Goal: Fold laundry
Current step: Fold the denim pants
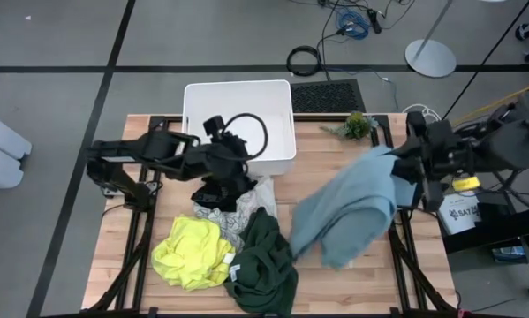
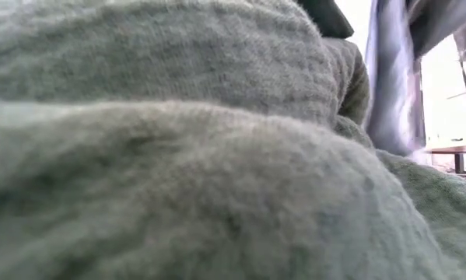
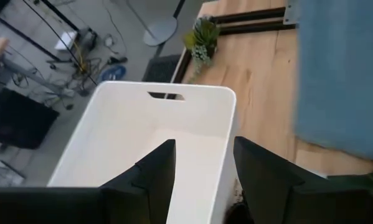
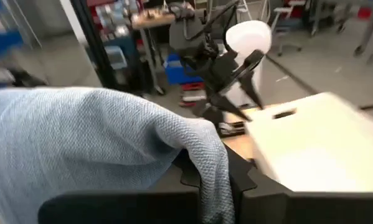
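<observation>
My right gripper (image 1: 404, 168) is up at the table's right side, shut on the light blue garment (image 1: 348, 216). That garment spreads from it toward the table's middle and drapes over the fingers in the right wrist view (image 4: 111, 137). The bright yellow (image 1: 192, 252), dark green (image 1: 264, 261) and white-and-grey patterned (image 1: 251, 205) garments lie heaped at the near middle. My left gripper (image 3: 202, 180) is open and raised over the near end of the white bin (image 3: 142, 124), holding nothing. My right gripper holds the light blue garment by an upper edge (image 4: 205, 155), and the cloth folds over the fingers and hides the place of contact. The garment hangs from the gripper and slopes down toward the table; I cannot tell whether its lower end (image 1: 330, 252) rests on the wood.
The white bin (image 1: 198, 97) stands at the far middle, with a small green plant (image 1: 359, 125) to its right. Bare wood shows at the far right (image 3: 254, 68) and near right (image 1: 379, 283). Grey-green cloth (image 2: 178, 155) fills the low view.
</observation>
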`<action>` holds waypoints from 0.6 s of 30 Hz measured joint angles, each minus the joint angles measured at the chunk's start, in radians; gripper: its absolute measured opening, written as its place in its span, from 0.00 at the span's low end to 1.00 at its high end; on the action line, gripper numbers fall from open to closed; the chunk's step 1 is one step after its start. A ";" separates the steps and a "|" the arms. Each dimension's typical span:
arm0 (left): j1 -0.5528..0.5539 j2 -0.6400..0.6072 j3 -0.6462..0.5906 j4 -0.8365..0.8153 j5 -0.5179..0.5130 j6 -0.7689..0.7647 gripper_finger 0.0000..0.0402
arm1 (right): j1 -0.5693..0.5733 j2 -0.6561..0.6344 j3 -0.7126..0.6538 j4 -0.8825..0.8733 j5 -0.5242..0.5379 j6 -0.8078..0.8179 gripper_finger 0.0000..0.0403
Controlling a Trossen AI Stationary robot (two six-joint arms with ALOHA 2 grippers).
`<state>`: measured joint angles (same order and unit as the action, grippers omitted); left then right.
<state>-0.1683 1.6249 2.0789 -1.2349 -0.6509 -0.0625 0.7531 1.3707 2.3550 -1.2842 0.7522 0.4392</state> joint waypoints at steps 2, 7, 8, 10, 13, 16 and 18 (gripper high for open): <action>0.008 -0.008 0.000 0.001 -0.005 0.021 0.43 | 0.002 -0.015 0.000 0.024 -0.017 0.053 0.02; 0.023 -0.009 0.000 0.001 -0.007 0.065 0.43 | 0.001 -0.076 0.001 0.175 -0.044 -0.130 0.01; 0.025 -0.005 -0.002 0.004 -0.007 0.071 0.43 | 0.001 -0.085 0.002 0.204 -0.041 -0.172 0.01; 0.024 -0.003 -0.009 0.013 -0.007 0.080 0.43 | 0.000 -0.106 0.002 0.189 -0.015 -0.202 0.01; 0.025 -0.001 -0.025 0.033 0.005 0.101 0.43 | -0.003 -0.129 0.002 0.069 -0.019 -0.091 0.01; 0.026 -0.001 -0.030 0.037 0.006 0.130 0.43 | -0.008 -0.135 0.002 -0.061 -0.037 0.056 0.01; 0.028 -0.001 -0.031 0.052 0.007 0.155 0.43 | -0.008 -0.135 0.001 -0.107 -0.103 0.121 0.01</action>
<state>-0.1406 1.6238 2.0483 -1.1824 -0.6437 0.0928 0.7456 1.2354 2.3563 -1.3908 0.6496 0.5603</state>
